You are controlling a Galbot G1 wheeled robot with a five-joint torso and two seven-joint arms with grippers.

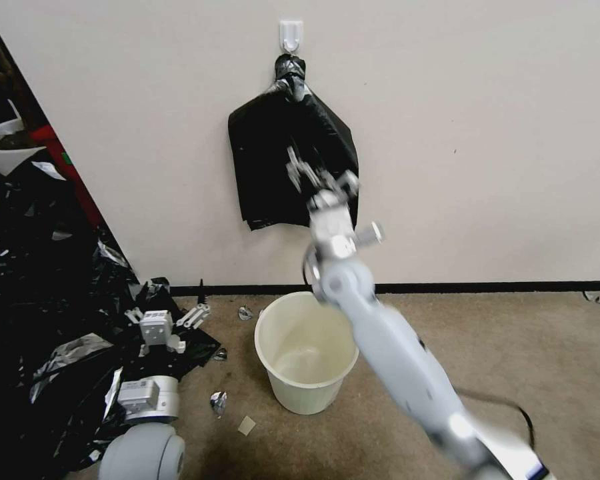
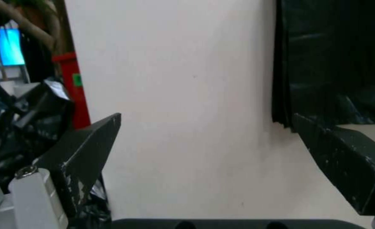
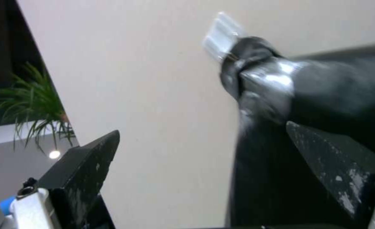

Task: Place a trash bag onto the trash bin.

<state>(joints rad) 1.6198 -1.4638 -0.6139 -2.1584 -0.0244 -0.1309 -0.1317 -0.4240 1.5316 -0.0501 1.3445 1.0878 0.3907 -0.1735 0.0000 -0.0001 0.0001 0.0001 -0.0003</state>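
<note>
Before hung black bundle [image 1: 292, 160]: right gripper [image 1: 317, 177] agape; trash bin [image 1: 306, 352] below.

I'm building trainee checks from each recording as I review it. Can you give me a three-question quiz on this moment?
1. True or false: the small round cream-white plastic trash bin on the floor already has a bag lining it.
2. Fill in: the low left gripper, beside the heap of black plastic scraps, has its fingers ____.
3. The raised right gripper is in front of: A) the thick flat black plastic bundle hanging from the white wall hook; B) the bin; C) the heap.

Key: 1 false; 2 open; 3 A.
</note>
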